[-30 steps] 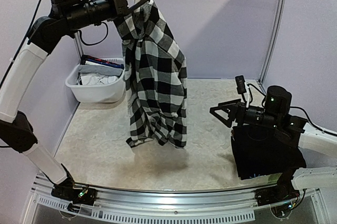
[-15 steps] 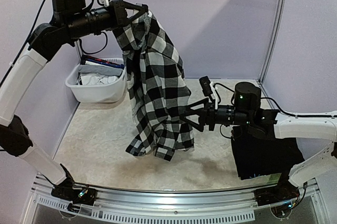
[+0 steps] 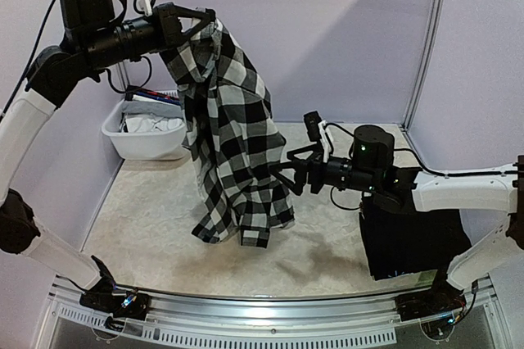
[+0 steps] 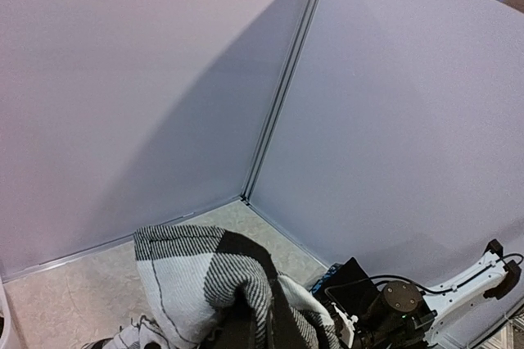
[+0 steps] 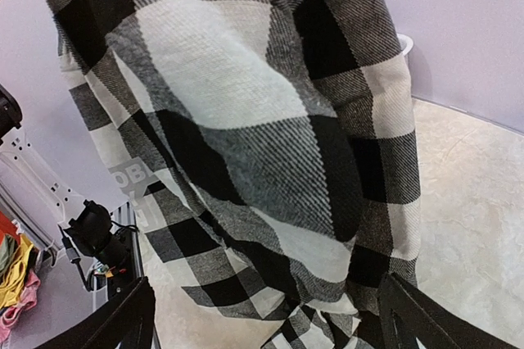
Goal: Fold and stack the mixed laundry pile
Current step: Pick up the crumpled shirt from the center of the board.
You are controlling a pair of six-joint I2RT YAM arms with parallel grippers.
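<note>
Left pincer (image 3: 206, 24) — tips perhaps under checkered shirt (image 3: 237, 136)

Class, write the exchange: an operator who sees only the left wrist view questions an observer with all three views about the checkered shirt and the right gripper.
Operator: My left wrist view shows only a bit of checkered cloth. How does the shirt hang?
Observer: The checkered shirt hangs full length from the shut left gripper, which is raised high above the table.
Operator: Does the right gripper have hold of it?
Observer: No. The right gripper is open, fingers spread wide, beside the shirt's lower part.
</note>
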